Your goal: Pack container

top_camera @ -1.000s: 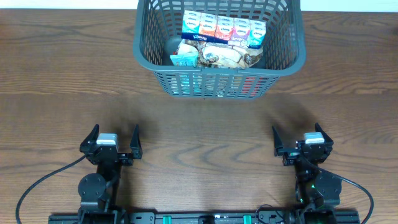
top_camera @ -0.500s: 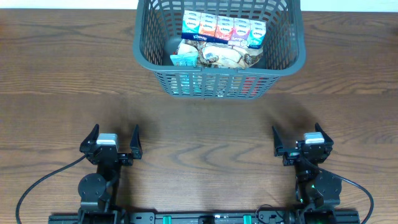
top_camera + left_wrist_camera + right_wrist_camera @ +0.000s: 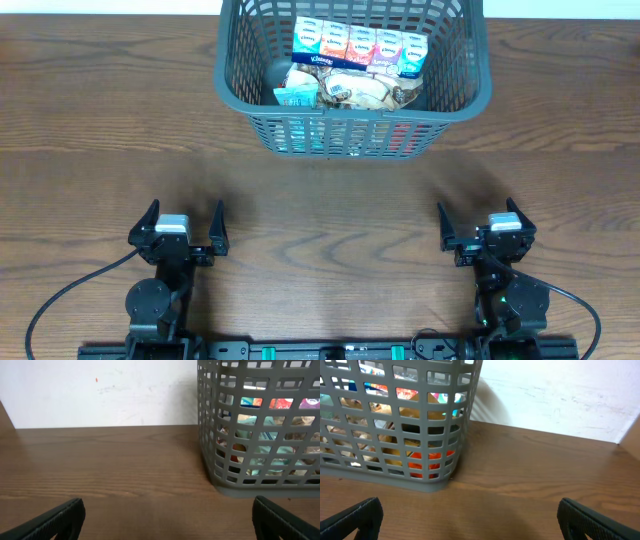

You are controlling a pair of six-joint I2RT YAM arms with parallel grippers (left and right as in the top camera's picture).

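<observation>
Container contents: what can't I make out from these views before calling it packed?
- Overhead: the container's far rim and back wall are cut off by the top edge.
- Overhead: anything beneath the tissue packs and snack wrappers is hidden by them; the wrapper print is too small to read.
- Both wrist views: the lattice walls show only colour fragments, and frame edges crop the container.

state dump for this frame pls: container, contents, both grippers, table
container: dark grey, lattice sides, upright, far side of table
contents: row of tissue packs at back, crumpled snack packs in front
left gripper: open, empty, apart from container
right gripper: open, empty, apart from container
table: brown wood
</observation>
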